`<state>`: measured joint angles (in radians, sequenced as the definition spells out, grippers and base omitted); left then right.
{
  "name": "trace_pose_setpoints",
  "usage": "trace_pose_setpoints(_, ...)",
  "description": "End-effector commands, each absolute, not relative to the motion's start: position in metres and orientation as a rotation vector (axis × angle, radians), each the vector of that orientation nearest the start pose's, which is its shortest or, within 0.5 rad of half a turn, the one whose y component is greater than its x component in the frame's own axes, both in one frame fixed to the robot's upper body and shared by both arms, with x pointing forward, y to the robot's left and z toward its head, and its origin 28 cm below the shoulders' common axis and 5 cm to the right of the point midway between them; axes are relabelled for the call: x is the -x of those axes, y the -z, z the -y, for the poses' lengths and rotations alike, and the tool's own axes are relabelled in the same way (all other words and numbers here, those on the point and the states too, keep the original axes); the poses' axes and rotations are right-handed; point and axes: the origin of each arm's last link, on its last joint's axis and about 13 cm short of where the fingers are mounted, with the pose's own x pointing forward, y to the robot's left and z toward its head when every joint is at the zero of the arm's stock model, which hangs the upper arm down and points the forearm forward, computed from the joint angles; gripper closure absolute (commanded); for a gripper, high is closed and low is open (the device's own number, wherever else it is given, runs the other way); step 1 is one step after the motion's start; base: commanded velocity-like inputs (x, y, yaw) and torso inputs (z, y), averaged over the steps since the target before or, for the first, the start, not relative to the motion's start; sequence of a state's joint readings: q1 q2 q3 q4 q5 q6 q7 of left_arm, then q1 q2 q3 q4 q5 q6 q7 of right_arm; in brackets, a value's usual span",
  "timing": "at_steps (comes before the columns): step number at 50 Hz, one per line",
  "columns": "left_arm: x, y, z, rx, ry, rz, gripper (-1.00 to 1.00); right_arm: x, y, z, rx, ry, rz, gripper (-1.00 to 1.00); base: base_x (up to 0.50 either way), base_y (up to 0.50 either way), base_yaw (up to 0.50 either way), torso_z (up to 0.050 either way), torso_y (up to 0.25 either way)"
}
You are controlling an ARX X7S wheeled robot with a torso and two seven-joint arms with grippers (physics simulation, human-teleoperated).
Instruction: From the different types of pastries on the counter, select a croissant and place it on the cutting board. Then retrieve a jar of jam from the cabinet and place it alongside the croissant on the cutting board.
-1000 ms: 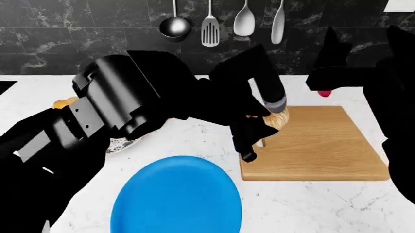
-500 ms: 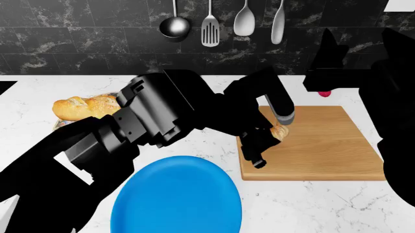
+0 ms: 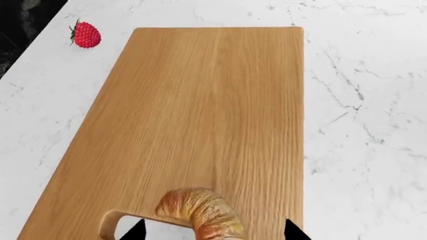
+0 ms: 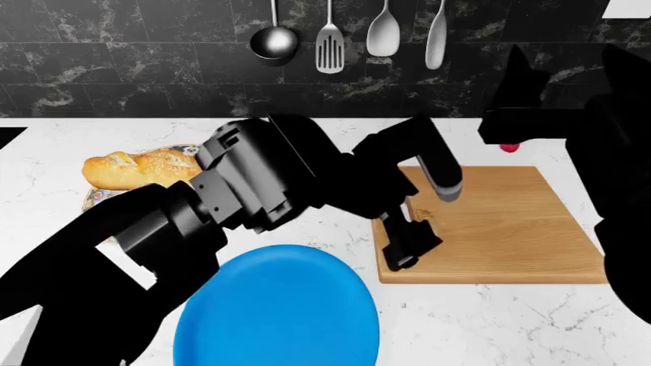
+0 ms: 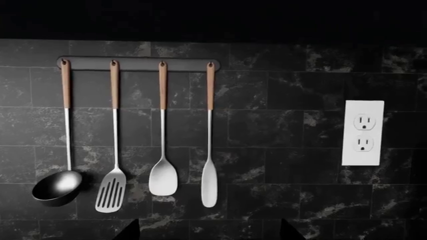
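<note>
The croissant (image 3: 203, 215) lies on the cutting board (image 3: 200, 110), right by its slot handle (image 3: 113, 225). My left gripper (image 3: 213, 229) is open, with one fingertip on each side of the croissant and a gap to both. In the head view the left gripper (image 4: 407, 240) hangs over the left edge of the board (image 4: 508, 229) and hides the croissant. My right gripper (image 5: 208, 231) is open and empty, held up facing the black tiled wall; in the head view it (image 4: 524, 88) is at the right. The jar of jam is out of view.
A red raspberry (image 3: 85, 35) lies on the counter (image 4: 489, 320) past the board's far corner. The long loaf (image 4: 137, 168) sits on a patterned plate at the left. A round blue plate (image 4: 274, 305) is in front. Utensils (image 5: 113, 130) hang on the wall beside a socket (image 5: 363, 132).
My left gripper has carried the croissant down onto the board's slot end and opened off it. The loaf, mostly hidden by the arm earlier, now shows. The right arm has not moved.
</note>
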<state>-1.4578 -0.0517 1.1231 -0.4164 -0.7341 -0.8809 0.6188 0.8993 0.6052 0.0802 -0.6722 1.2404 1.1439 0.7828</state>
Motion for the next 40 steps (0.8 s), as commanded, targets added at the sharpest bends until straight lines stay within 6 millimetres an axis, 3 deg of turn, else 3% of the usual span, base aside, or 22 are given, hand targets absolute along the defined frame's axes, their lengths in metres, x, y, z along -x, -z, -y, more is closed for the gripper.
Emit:
trace_pose_setpoints(1, -0.358, -0.268, -0.092, -0.569, 1.257, -0.412, -1.00, -0.220, -0.293, 0.148, 0.016, 0.032, 0.263, -1.00, 0.00, 0.00, 0.00, 0.000, 0.000)
trace_pose_setpoints(13, -0.342, -0.302, -0.115, -0.566, 1.230, -0.315, -1.00, -0.217, -0.294, 0.150, 0.020, 0.041, 0.265, -1.00, 0.00, 0.00, 0.00, 0.000, 0.000)
trace_pose_setpoints(24, -0.313, -0.326, -0.136, -0.555, 1.237, -0.252, -1.00, -0.215, -0.295, 0.152, 0.019, 0.050, 0.267, -1.00, 0.00, 0.00, 0.00, 0.000, 0.000)
trace_pose_setpoints(32, -0.295, -0.330, -0.158, -0.552, 1.182, -0.220, -1.00, -0.208, -0.299, 0.153, 0.016, 0.073, 0.303, -1.00, 0.00, 0.00, 0.00, 0.000, 0.000)
trace_pose_setpoints(40, -0.281, -0.329, -0.175, -0.535, 1.131, -0.179, -1.00, -0.189, -0.312, 0.155, 0.032, 0.111, 0.391, -1.00, 0.00, 0.00, 0.00, 0.000, 0.000)
